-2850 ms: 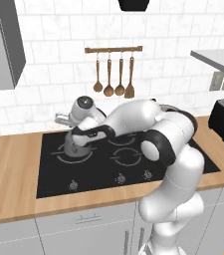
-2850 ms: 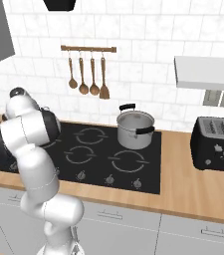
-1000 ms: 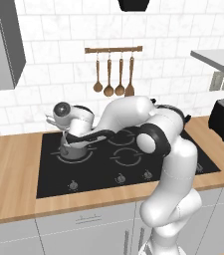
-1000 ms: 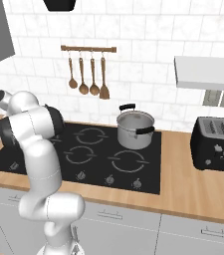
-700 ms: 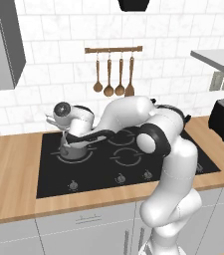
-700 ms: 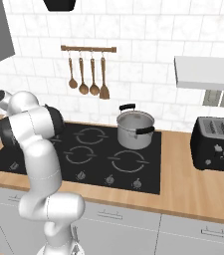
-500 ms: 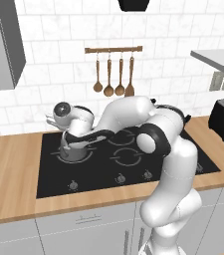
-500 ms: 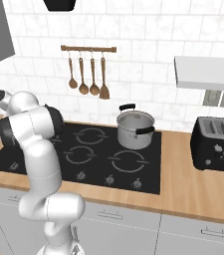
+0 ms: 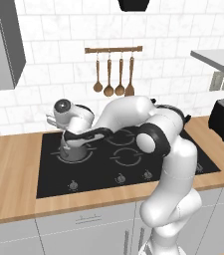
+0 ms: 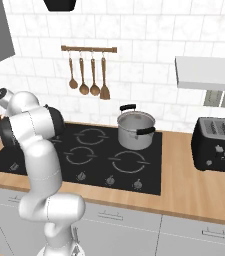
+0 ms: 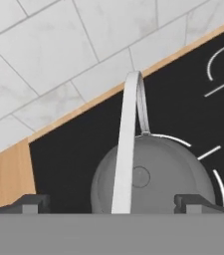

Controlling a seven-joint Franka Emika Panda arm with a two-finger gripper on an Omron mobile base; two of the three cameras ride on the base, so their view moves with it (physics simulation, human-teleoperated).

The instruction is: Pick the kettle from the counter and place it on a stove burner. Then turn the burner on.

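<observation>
Gripper (image 9: 76, 141) first, from the left base view: I see my two-finger hand reaching low over the squat dark grey metal kettle (image 9: 73, 151), which sits on the flat black glass cooktop (image 9: 54, 174) at about 9 o'clock from the cooktop's middle, on the largest ring-marked stove burner (image 9: 86, 157). From this side I cannot tell how wide the fingers stand. The long light-brown wood-grain counter (image 9: 9, 169) lies further out at 9 o'clock, and the small round burner knobs (image 9: 73, 186) sit along the cooktop's front edge at 6 o'clock from the kettle.

Right base view: my own white arm (image 10: 31, 130) covers the kettle. A larger shiny silver pot with black handles (image 10: 135, 130) stands at 2 o'clock on the cooktop, well apart from my work.

Hand view: both dark fingertips (image 11: 31, 203) stand wide apart at the bottom corners, with the kettle's thin arched handle (image 11: 128, 149) rising between them and touching neither; nothing is held. The kettle body seems to sit a little off the ring's centre.

My worry is the retreat. If I lift crooked, a finger could hook that thin handle and drag or tip the kettle off the burner. Then the knobs: they are small and close together, so I might turn the wrong one and heat an empty ring.
</observation>
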